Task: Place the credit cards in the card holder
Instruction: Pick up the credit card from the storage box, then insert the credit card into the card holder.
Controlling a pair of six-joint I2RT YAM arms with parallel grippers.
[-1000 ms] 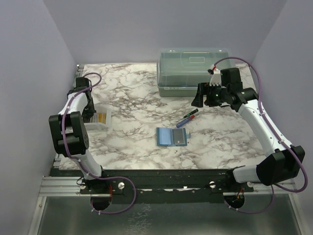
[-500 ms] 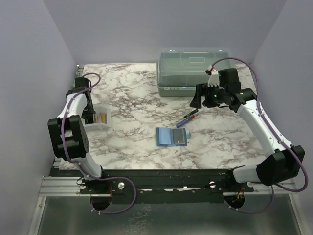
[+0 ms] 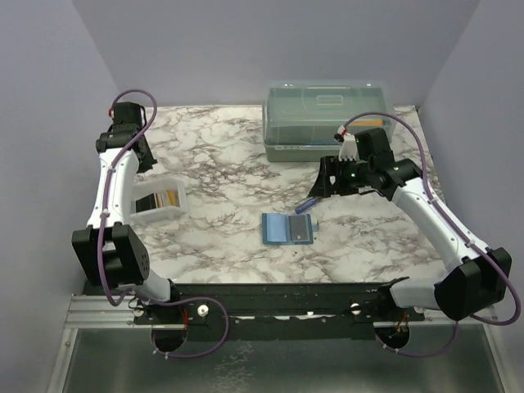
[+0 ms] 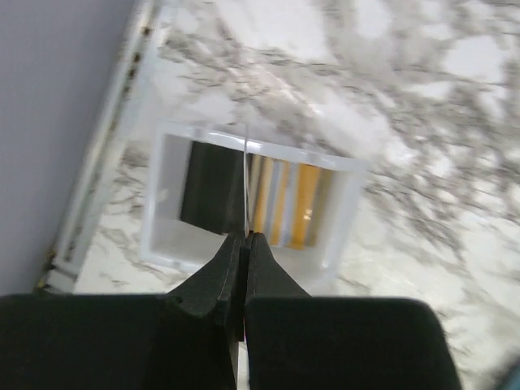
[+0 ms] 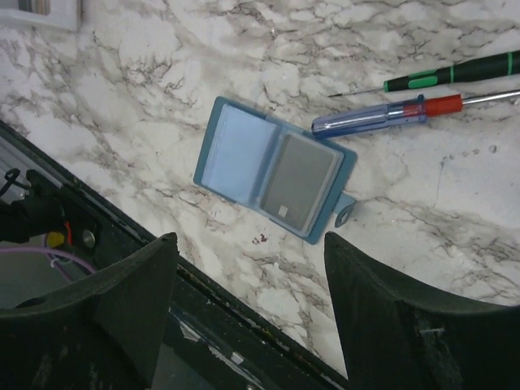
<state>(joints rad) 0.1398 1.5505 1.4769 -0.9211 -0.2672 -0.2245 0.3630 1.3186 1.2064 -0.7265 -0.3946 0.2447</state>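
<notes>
The teal-blue card holder [image 3: 288,228] lies open on the marble table, also in the right wrist view [image 5: 275,180], with a grey chip card [image 5: 299,180] in its right pocket. More credit cards [image 4: 292,195], yellow-striped and dark, stand in the small white tray [image 4: 252,140]. My left gripper [image 4: 245,237] is shut on one thin card [image 4: 245,175], seen edge-on, held above that tray. In the top view the left gripper [image 3: 133,154] is raised behind the tray [image 3: 172,211]. My right gripper [image 5: 248,244] hangs open with nothing in it, above the table behind the holder, right gripper [image 3: 326,176].
Two screwdrivers lie just behind the holder: a blue and red one [image 5: 374,116] and a green and black one [image 5: 455,73]. A large translucent lidded box [image 3: 326,119] stands at the back right. The table's front rail [image 5: 97,244] runs along the near edge.
My left arm has risen and drawn back from the tray with a card pinched in its jaws. The right gripper has shifted left and nearer, over the screwdrivers.
</notes>
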